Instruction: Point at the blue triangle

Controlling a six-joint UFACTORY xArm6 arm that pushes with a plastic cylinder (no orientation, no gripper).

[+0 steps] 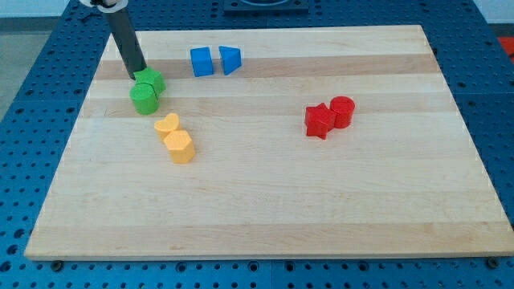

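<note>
The blue triangle [230,59] lies near the view's top, left of centre, right beside a blue cube [201,61]. My tip [139,77] is the lower end of a dark rod that slants down from the view's top left. It touches the top left of the green blocks and is well to the left of the blue triangle, with the blue cube between them.
Two green blocks [147,91] sit together just below my tip. Two yellow blocks [174,137] lie below them. A red star [319,121] and a red cylinder [342,111] sit at the right of centre. The wooden board [321,209] rests on a blue perforated table.
</note>
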